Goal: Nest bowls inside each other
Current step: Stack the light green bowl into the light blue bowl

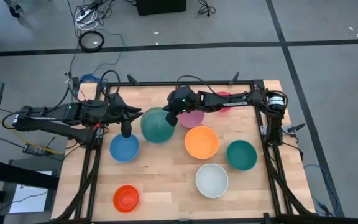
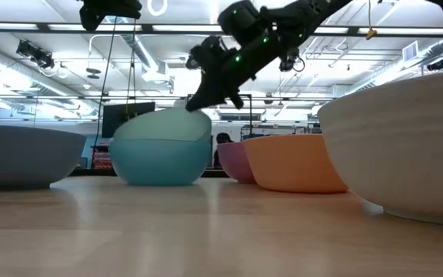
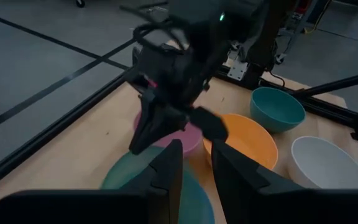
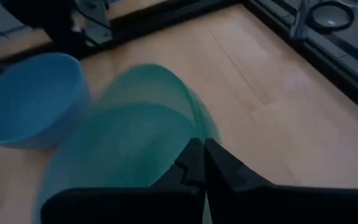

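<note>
A large green bowl [image 1: 156, 126] stands tilted at the middle of the table, its underside inside another bowl. My right gripper [image 1: 170, 117] reaches in from the table's right and is shut on the bowl's rim. My left gripper [image 3: 194, 168] hangs open above the table, between the green bowl and a blue bowl [image 1: 124, 148], touching nothing. A pink bowl [image 1: 192, 117] sits under the right arm. Orange [image 1: 201, 142], teal [image 1: 241, 155], white [image 1: 212, 180] and red-orange [image 1: 126, 198] bowls stand apart on the near half of the table. My right gripper pinches the green bowl's rim [image 4: 197, 132] between its two fingers, on the side toward the table's right. The fingers slant down from the right and upper side [image 2: 200, 101]. The held side is raised; the bowl is tipped, with its lower part inside the other bowl.
A magenta bowl [image 1: 224, 96] shows partly under the right arm at the far edge. The dark frame rails [image 1: 92, 163] run along the table's left and right sides. Bare wood lies between the blue, red-orange and white bowls [image 1: 163, 180].
</note>
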`<state>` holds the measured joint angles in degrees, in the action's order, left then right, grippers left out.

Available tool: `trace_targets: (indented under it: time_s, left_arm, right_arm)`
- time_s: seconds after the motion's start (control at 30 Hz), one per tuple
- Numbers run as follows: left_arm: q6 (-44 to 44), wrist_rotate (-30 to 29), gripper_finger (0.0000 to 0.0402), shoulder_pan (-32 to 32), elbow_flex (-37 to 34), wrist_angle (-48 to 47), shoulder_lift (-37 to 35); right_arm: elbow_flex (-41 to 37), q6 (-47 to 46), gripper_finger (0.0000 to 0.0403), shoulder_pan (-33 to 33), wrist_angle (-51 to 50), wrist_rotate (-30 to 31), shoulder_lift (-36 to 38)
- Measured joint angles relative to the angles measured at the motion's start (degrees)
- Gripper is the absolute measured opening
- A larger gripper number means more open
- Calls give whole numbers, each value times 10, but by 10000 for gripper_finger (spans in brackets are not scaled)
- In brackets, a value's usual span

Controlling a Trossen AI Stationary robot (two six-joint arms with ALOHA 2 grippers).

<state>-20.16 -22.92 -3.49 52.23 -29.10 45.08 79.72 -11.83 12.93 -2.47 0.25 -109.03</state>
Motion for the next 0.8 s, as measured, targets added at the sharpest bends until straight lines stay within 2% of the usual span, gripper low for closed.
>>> trace_targets:
  time_s: [0.37, 0.8]
  left_arm:
    - [0, 0, 95, 0, 0, 5, 0]
    - [0, 0, 95, 0, 0, 10, 0]
  right_arm:
    - [0, -45, 1, -19, -75, -7, 15]
    - [0, -51, 0, -21, -123, 1, 15]
